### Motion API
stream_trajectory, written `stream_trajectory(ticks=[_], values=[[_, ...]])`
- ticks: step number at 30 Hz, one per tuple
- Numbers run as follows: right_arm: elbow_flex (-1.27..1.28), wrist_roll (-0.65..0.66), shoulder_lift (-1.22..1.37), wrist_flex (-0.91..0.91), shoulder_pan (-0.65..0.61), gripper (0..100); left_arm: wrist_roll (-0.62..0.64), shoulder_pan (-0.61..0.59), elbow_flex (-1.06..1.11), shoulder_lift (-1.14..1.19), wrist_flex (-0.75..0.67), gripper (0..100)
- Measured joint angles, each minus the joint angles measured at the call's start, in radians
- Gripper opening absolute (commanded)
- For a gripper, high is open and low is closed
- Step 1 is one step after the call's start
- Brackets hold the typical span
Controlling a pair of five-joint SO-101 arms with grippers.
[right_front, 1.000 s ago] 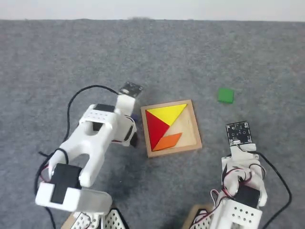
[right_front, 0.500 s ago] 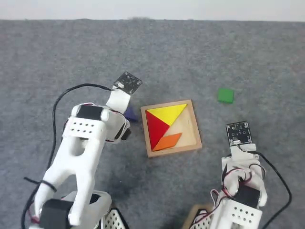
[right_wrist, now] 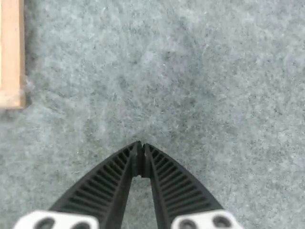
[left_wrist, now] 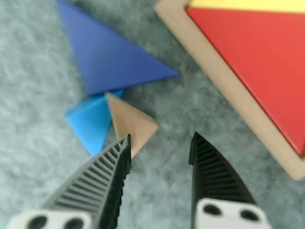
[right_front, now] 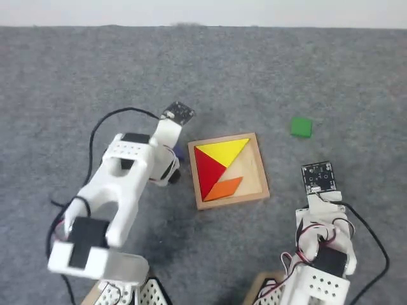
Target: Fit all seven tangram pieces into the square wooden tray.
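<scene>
Where the left arm sits at the tray's (right_front: 233, 197) 9 o'clock in the high view, your left claw (left_wrist: 161, 138) is released, jaws spread over the grey carpet (right_front: 286, 70). One ribbed tip overlaps the edge of a tan triangle (left_wrist: 131, 124); you can't tell if it touches. That piece lies partly on a light-blue triangle (left_wrist: 90, 121) and abuts a larger dark-blue triangle (left_wrist: 109, 52). All three lie in a small heap on the fuzzy pile, just beside the tray's raised rim, which stands between them and the tray floor. The tray is square and pale wood. A yellow triangle (right_front: 222, 151), a red triangle (right_front: 206, 168) and an orange piece (right_front: 224, 188) lie smooth and flat inside, with bare wood toward its 3 o'clock side. The green square (right_front: 301, 127) lies alone at the tray's 2 o'clock, well apart. Your right claw (right_wrist: 142, 143) is clenched over carpet at the tray's 5 o'clock.
</scene>
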Motion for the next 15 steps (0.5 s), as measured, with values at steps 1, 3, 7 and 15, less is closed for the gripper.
stream_trajectory(ticks=[1,3,7,15], values=[[0.000,0.000,0.000,0.000,0.000,0.9,-0.005,-0.006,-0.025,0.025,0.000,20],[0.000,0.000,0.000,0.000,0.000,0.9,0.000,-0.032,-0.078,0.086,-0.006,20],[0.000,0.000,0.000,0.000,0.000,0.9,-0.002,-0.051,-0.138,0.146,0.031,20],[0.000,0.000,0.000,0.000,0.000,0.9,-0.003,-0.048,-0.147,0.147,0.034,7]])
